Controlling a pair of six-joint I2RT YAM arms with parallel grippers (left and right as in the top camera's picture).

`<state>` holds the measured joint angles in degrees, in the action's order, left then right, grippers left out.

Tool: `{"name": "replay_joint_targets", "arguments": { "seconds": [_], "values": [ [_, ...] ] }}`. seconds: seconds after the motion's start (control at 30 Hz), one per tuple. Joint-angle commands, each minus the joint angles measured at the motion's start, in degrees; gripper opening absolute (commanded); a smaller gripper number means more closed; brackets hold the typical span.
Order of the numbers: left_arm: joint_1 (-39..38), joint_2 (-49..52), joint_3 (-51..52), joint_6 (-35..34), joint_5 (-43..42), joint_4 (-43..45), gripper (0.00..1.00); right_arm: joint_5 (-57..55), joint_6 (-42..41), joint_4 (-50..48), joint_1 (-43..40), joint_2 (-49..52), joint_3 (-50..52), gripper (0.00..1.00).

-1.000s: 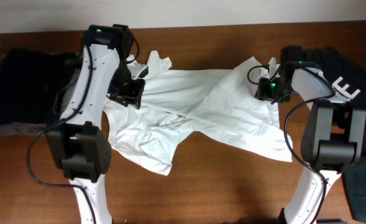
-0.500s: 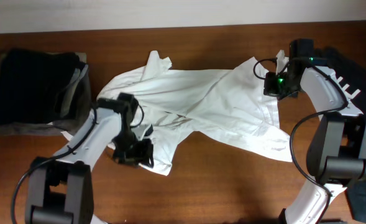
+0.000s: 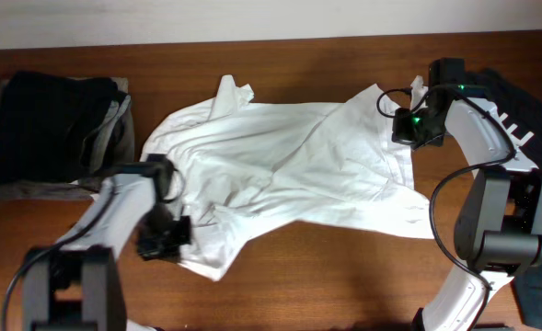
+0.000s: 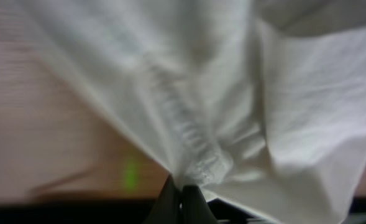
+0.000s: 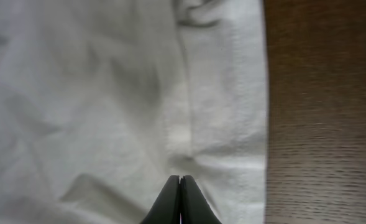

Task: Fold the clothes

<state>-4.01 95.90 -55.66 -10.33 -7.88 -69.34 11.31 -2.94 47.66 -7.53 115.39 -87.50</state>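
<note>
Spanning the whole overhead view, a brown wooden surface (image 3: 344,276) carries everything.

The white T-shirt (image 3: 289,165) lies spread but crumpled across the middle of the surface, reaching from the left arm (image 3: 114,211) to the right arm (image 3: 478,138). One pointed bit of cloth sticks out toward the far edge. The lower left part is drawn into a tapering flap toward the near edge.

A stack of folded black and grey garments (image 3: 50,129) sits at the far left, just beside the shirt; contact cannot be made out. A black shirt with white lettering (image 3: 519,115) lies at the right edge, partly hidden under the right arm.

The left pincer (image 4: 181,198) sits low on the shirt's left side. In the left wrist view, its tips are together with a stitched hem bunched between them, and the cloth fans away from the grip. That view is blurred.

The right pincer (image 5: 180,190) sits at the shirt's far right edge. Its tips are together and empty, just above the cloth inside the hem, with bare wood to the right of the hem.
</note>
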Motion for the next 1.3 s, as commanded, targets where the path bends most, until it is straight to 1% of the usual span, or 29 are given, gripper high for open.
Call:
{"name": "replay_joint_targets", "arguments": {
  "seconds": [0.0, 0.07, 0.17, 0.23, 0.3, 0.33, 0.37, 0.47, 0.53, 0.63, 0.67, 0.77, 0.8, 0.83, 0.87, 0.97, 1.0, 1.13, 1.27],
  "values": [
    [8.07, -7.48, -2.64, -0.04, 6.67, -1.66, 0.0, -2.82, -2.01, -0.35, -1.25, -0.98, 0.0, 0.04],
    [10.64, -9.27, -2.64, 1.2, 7.37, -3.23, 0.0, -3.19, -2.03, -0.63, -1.22, -0.92, 0.02, 0.04],
    [11.69, -9.38, -2.64, 1.18, 7.91, -3.82, 0.0, -1.51, -1.99, -0.42, -0.96, -0.66, 0.11, 0.05],
    [11.69, -9.38, -2.64, 1.18, 8.2, -3.76, 0.0, -0.81, -1.99, -0.55, -0.28, -0.37, 0.42, 0.25],
    [11.69, -9.38, -2.62, 1.16, 8.76, -3.58, 0.0, -0.59, -2.01, -1.73, 0.9, 0.46, 1.7, 0.34],
    [11.69, -9.38, -2.64, 1.16, 9.07, -3.54, 0.0, -0.57, -2.01, -2.86, 1.6, 1.25, 2.73, 0.41],
    [11.69, -9.38, -2.64, 1.16, 9.2, -3.37, 0.0, -0.55, -2.01, -3.65, 2.27, 2.32, 3.3, 0.41],
    [11.69, -9.38, -2.64, 1.16, 9.81, -2.67, 0.0, -0.96, -1.99, -3.48, 2.64, 3.39, 3.32, 0.41],
    [11.69, -9.38, -2.64, 1.16, 10.8, -2.27, 0.0, -3.3, -1.86, -1.75, 2.64, 3.52, 3.74, 0.4],
    [11.69, -9.38, -2.64, 1.16, 10.73, -1.81, 0.0, -2.75, -1.75, -0.9, 2.64, 3.54, 5.22, 0.29],
    [11.69, -9.38, -2.64, 1.16, 10.73, -1.53, 0.0, -2.75, -1.77, -0.48, 2.64, 3.54, 5.22, 0.27],
    [11.69, -9.38, -2.62, 1.18, 10.73, -1.27, 0.0, -2.99, -0.66, 1.6, 2.6, 3.54, 5.22, 0.28],
    [11.69, -9.38, -2.64, 1.18, 10.73, -1.11, 0.0, -2.71, -0.68, 1.81, 2.6, 3.54, 5.22, 0.22],
    [11.69, -9.38, -2.62, 1.18, 10.73, -0.96, 0.0, -2.27, -0.68, 2.43, 2.6, 3.48, 5.07, 0.08],
    [11.69, -9.38, -2.62, 1.18, 10.73, -0.94, 0.0, -2.4, -0.42, 4.04, 2.43, 3.1, 4.26, 0.04],
    [11.69, -9.38, -2.64, 1.2, 11.37, -0.74, 0.0, -3.23, -0.52, 11.13, -0.59, -1.29, -1.22, 0.04],
    [11.69, -9.38, -2.62, 1.2, 12.57, -0.83, 0.0, -4.48, -0.57, 15.47, -2.47, -2.86, -3.63, 0.04],
    [11.69, -9.38, -2.64, 1.2, 13.77, -1.68, 0.0, -8.55, -0.52, 27.45, -9.25, -4.44, -5.03, 0.04],
    [11.69, -9.38, -2.64, 1.2, 13.77, -1.92, 0.0, -8.9, -1.81, 31.34, -13.6, -4.39, -4.96, 0.05]
  ]
}}
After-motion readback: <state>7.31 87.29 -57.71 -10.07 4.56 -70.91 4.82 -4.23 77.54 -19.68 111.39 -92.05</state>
